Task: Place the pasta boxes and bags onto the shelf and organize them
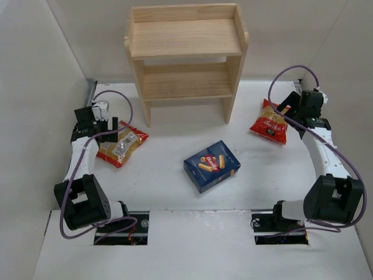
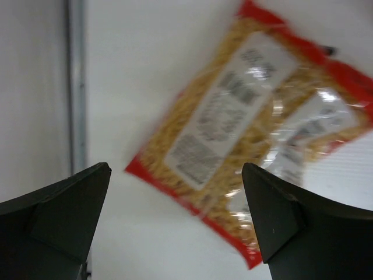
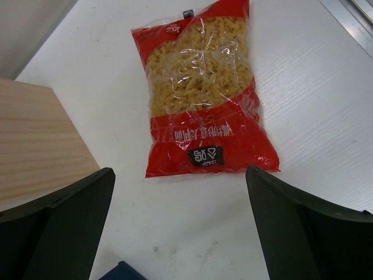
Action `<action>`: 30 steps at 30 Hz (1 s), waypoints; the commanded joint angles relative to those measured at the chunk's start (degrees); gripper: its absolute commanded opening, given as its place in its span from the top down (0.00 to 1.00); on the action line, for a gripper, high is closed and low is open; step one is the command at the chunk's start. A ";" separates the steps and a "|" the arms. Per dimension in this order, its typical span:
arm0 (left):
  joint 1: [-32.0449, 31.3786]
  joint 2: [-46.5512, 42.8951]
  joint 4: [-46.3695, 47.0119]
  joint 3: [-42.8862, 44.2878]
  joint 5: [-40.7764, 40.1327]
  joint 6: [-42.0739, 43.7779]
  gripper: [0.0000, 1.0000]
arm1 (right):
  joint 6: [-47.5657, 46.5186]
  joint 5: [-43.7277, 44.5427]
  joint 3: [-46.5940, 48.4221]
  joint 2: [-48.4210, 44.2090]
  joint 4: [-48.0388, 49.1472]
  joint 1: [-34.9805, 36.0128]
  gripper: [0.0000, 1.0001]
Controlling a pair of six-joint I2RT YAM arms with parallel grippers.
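Note:
The wooden shelf point(image 1: 186, 52) stands at the back centre, both tiers bare. The dark blue pasta box point(image 1: 211, 165) lies flat mid-table. A red bag with a white label point(image 1: 121, 146) lies at the left. My left gripper point(image 1: 109, 125) is open just above its far left edge. In the left wrist view the bag point(image 2: 245, 128) lies ahead between the open fingertips point(image 2: 175, 195), untouched. The other red bag point(image 1: 269, 122) lies at the right of the shelf. My right gripper point(image 1: 289, 108) is open over it. In the right wrist view that bag point(image 3: 201, 93) lies ahead of the open gripper point(image 3: 180, 204).
The shelf's right side panel point(image 3: 35, 140) is close left of the right bag. A corner of the blue box point(image 3: 119, 273) shows below the right gripper. White walls close in on both sides, and a metal strip point(image 2: 76, 87) runs along the left wall.

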 commanded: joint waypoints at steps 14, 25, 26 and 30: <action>-10.30 15.42 9.50 -2.32 -4.35 16.48 0.18 | -0.33 2.64 1.67 -1.06 5.05 2.42 0.00; -6.45 -3.98 -5.27 -4.08 5.15 16.23 1.00 | -0.51 4.92 -0.53 -7.30 5.66 2.51 0.00; -5.66 -7.05 -6.76 -3.38 6.12 16.05 1.00 | -0.51 4.93 -0.80 -7.56 5.84 2.51 0.00; -5.30 -18.31 -11.43 -0.04 8.85 15.79 1.00 | 0.02 4.93 -1.85 -8.09 6.45 3.21 0.00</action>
